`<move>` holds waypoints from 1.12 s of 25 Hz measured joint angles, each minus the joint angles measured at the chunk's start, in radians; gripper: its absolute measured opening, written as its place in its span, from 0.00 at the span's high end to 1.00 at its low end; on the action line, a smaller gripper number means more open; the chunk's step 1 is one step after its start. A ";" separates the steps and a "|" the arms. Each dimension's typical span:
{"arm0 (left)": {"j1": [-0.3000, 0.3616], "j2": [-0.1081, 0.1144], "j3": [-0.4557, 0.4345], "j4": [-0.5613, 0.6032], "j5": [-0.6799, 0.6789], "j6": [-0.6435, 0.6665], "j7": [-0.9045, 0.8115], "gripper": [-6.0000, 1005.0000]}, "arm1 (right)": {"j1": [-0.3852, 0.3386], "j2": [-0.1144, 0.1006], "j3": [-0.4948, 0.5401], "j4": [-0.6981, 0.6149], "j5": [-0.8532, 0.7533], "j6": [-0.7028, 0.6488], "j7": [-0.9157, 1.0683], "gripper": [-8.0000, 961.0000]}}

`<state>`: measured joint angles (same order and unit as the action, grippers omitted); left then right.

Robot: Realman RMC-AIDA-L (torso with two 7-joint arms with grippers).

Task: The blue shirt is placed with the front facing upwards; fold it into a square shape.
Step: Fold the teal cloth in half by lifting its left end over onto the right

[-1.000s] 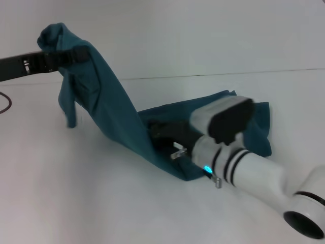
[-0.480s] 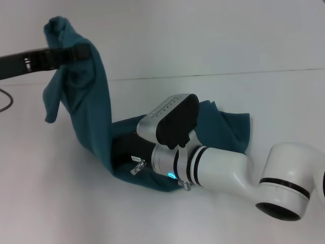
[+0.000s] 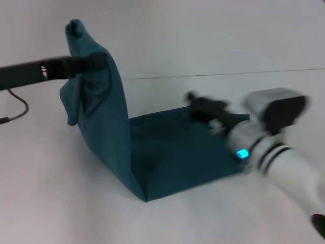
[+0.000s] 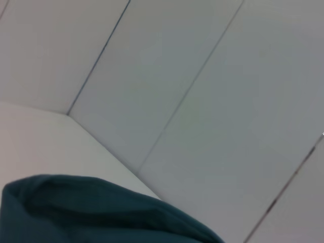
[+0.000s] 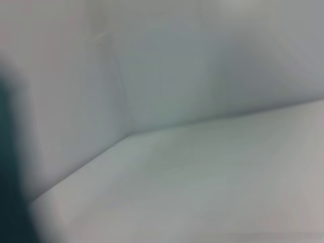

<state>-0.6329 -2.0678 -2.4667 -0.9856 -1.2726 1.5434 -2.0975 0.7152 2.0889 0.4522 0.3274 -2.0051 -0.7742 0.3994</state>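
Note:
The blue shirt (image 3: pixel 177 152) is half flat on the white table and half lifted. Its left part rises in a steep sheet from a crease near the table's front up to my left gripper (image 3: pixel 93 62), which is shut on the cloth, with a bunch of fabric sticking up above it. My right gripper (image 3: pixel 195 101) hovers blurred over the flat part's far right edge, at the end of the white arm coming in from the lower right. The left wrist view shows a fold of the shirt (image 4: pixel 76 212) at one edge. A dark strip of the shirt (image 5: pixel 7 167) edges the right wrist view.
The white table (image 3: pixel 61 203) meets a pale wall (image 3: pixel 203 35) behind it. A dark cable (image 3: pixel 15 109) hangs in a loop at the far left, below the black left arm (image 3: pixel 30 73).
My right arm has swung back to the right off the shirt, which now lies spread flat there. The left gripper has carried its raised part slightly rightward.

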 joint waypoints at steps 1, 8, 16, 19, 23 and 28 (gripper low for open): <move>-0.003 -0.001 0.012 0.009 -0.001 -0.003 0.003 0.93 | -0.019 -0.001 0.034 -0.033 0.000 -0.032 0.009 0.99; -0.064 -0.033 0.039 0.112 -0.003 -0.036 0.059 0.93 | -0.047 -0.009 0.110 -0.300 0.004 -0.133 0.183 0.99; -0.118 -0.099 0.156 0.240 -0.025 -0.240 0.128 0.93 | -0.054 -0.014 0.120 -0.406 0.005 -0.130 0.250 0.99; -0.149 -0.102 0.232 0.338 -0.074 -0.321 0.168 0.93 | -0.057 -0.014 0.120 -0.415 0.005 -0.126 0.250 0.99; -0.173 -0.106 0.331 0.444 -0.206 -0.397 0.277 0.93 | -0.058 -0.015 0.121 -0.422 0.005 -0.124 0.250 0.99; -0.186 -0.107 0.460 0.488 -0.311 -0.490 0.322 0.93 | -0.059 -0.015 0.121 -0.425 0.005 -0.120 0.250 0.99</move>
<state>-0.8187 -2.1745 -2.0070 -0.4976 -1.5833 1.0534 -1.7751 0.6567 2.0738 0.5727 -0.0974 -2.0003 -0.8942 0.6497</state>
